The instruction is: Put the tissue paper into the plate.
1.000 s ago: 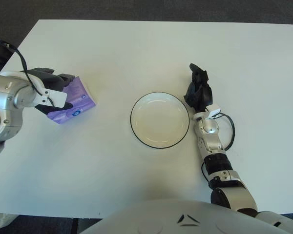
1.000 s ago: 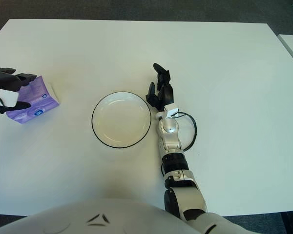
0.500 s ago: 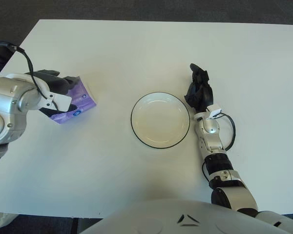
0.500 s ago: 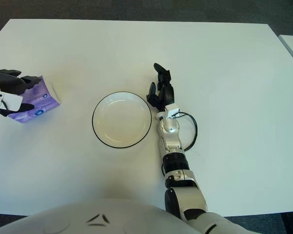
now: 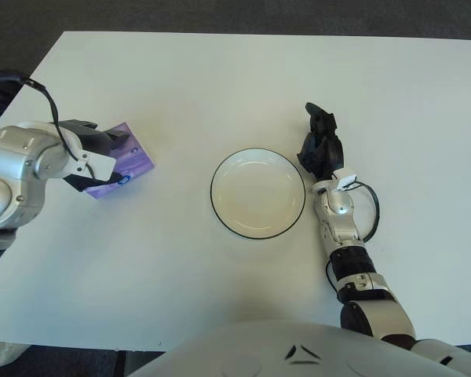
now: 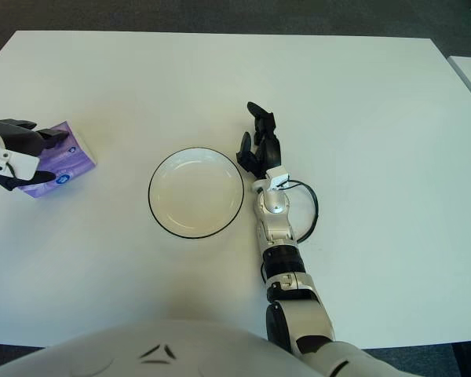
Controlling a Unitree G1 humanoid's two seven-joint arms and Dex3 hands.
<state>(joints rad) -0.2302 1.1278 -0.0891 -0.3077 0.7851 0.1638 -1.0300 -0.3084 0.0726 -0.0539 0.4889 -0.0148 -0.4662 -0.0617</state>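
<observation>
reaching over the purple tissue pack (image 5: pixel 127 162) with its fingers still open around it, the left hand (image 5: pixel 94 153) sits well left of the plate (image 5: pixel 257 193) on the white table (image 5: pixel 220 78), while the right hand (image 5: pixel 320 145) shows just right of the plate, fingers relaxed and holding nothing.
</observation>
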